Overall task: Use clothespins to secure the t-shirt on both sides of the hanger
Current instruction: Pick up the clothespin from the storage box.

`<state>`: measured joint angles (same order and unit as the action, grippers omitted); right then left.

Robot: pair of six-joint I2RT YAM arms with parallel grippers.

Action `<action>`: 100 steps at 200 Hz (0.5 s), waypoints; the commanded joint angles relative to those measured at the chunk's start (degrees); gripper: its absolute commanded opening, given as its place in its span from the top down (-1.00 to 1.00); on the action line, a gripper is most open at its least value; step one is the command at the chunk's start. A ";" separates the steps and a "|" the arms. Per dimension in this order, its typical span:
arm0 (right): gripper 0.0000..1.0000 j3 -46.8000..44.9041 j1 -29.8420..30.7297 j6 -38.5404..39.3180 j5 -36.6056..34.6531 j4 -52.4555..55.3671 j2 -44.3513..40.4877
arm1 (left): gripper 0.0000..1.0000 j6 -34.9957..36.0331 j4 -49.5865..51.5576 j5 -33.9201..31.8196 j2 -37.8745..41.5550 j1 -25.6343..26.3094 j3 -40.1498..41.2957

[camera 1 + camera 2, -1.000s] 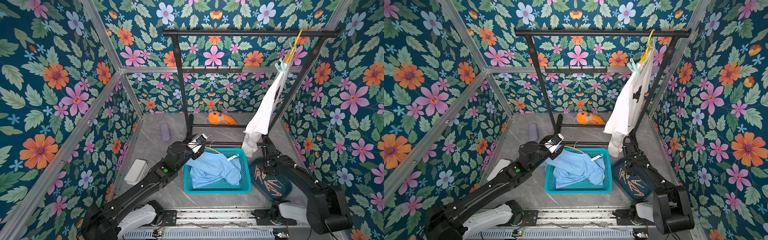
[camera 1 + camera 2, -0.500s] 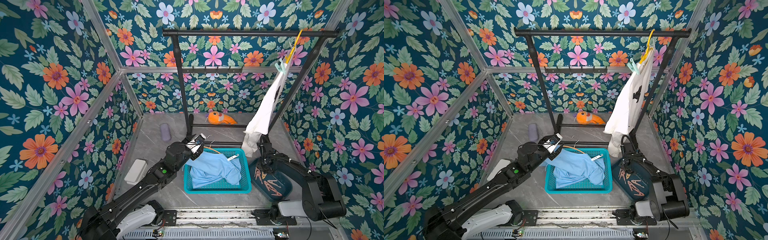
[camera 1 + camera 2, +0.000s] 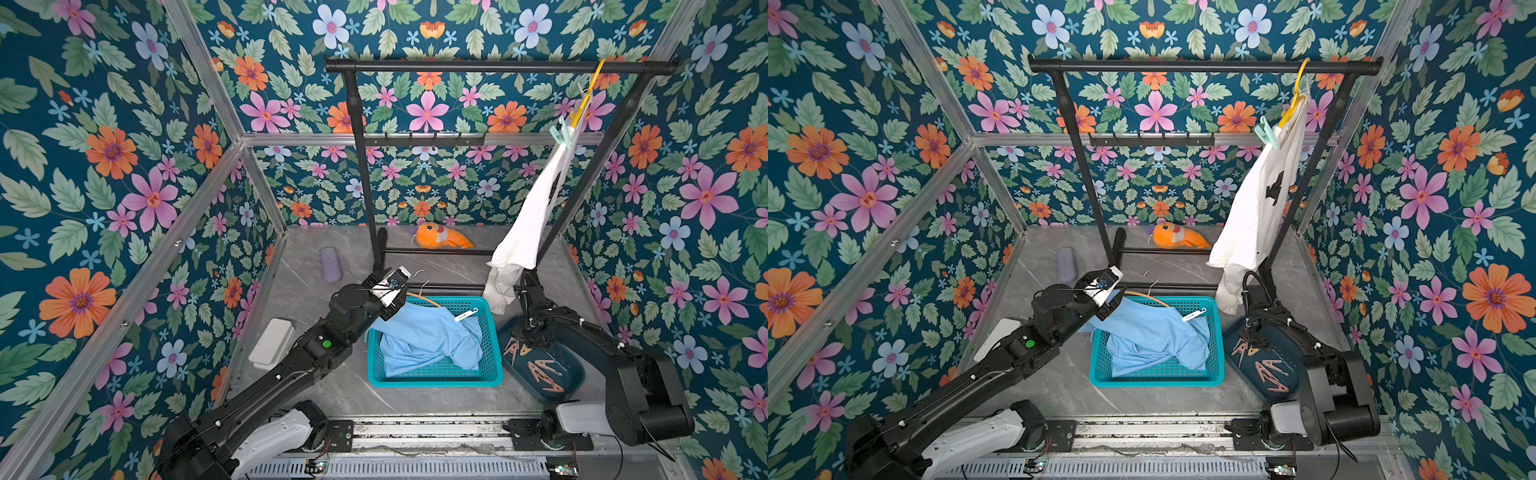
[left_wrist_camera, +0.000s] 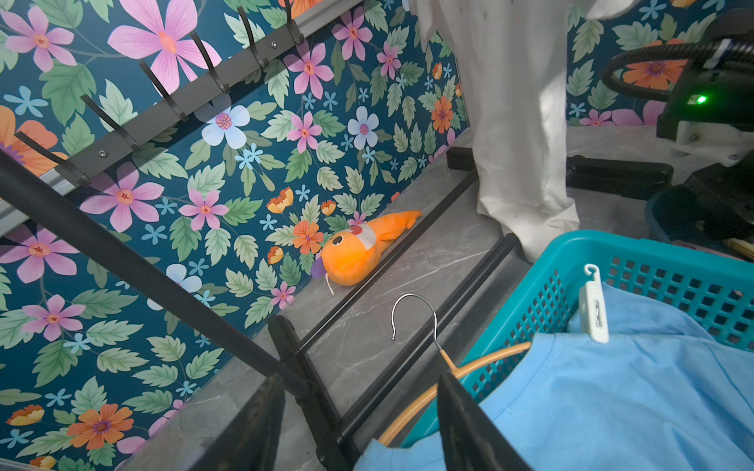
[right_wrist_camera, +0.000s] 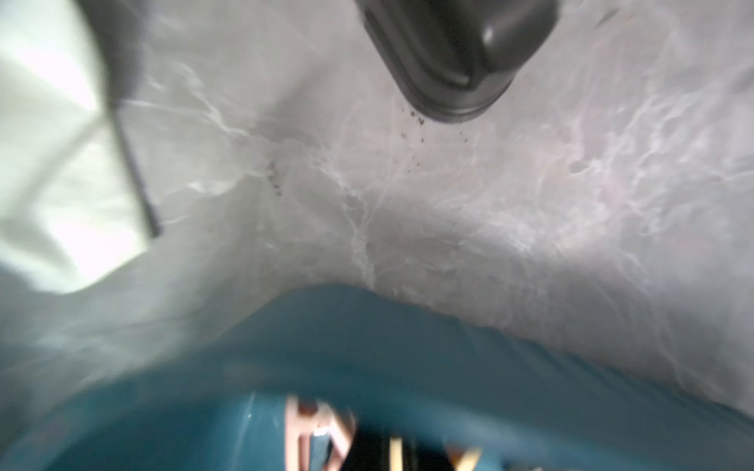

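Grey tabletop (image 3: 332, 386) carries the clothespins (image 3: 540, 370) in a tray (image 3: 571, 361), where the right gripper (image 5: 373, 454) sits closed, possibly on one (blurred view), while the left gripper (image 4: 359, 377), jaws apart, hovers by the hanger (image 4: 481, 367) inside the blue t-shirt (image 3: 424, 336), placed to steady it.

Clothespins (image 3: 544, 374) lie in a tray (image 3: 571, 359) right of the basket (image 3: 436, 380).

Blue t-shirt (image 3: 424, 340) lies crumpled on its hanger (image 4: 497, 355), white clothespin (image 4: 593, 312) seemingly clipped.
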<state>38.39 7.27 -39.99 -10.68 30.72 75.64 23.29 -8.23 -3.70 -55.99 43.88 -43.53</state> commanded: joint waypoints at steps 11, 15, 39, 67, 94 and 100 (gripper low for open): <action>1.00 -0.85 -0.02 -0.16 -1.39 3.64 -12.19 | -0.25 -2.87 1.11 3.81 1.03 -0.05 -1.62; 1.00 -1.09 0.03 0.50 -1.28 3.41 -14.85 | -0.26 -3.29 1.24 4.54 1.13 -0.06 -1.84; 1.00 -2.96 0.07 7.71 8.69 -4.03 -32.80 | -0.35 -6.86 2.64 13.20 0.99 -0.07 -3.71; 1.00 -8.59 0.11 8.14 32.18 -31.36 -49.07 | -0.45 -14.93 -0.99 27.86 -1.00 -0.03 -5.47; 1.00 -10.57 1.28 0.51 45.83 -61.16 -47.86 | -0.53 -21.76 -8.42 40.78 -3.84 0.59 -6.06; 1.00 -9.53 2.21 -0.06 48.35 -64.70 -45.55 | -0.55 -23.54 -11.08 43.31 -4.71 0.90 -5.96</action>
<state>27.99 7.79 -35.05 19.92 -2.26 26.48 8.93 -9.82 24.01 -58.74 44.10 -49.17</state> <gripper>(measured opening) 0.067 0.756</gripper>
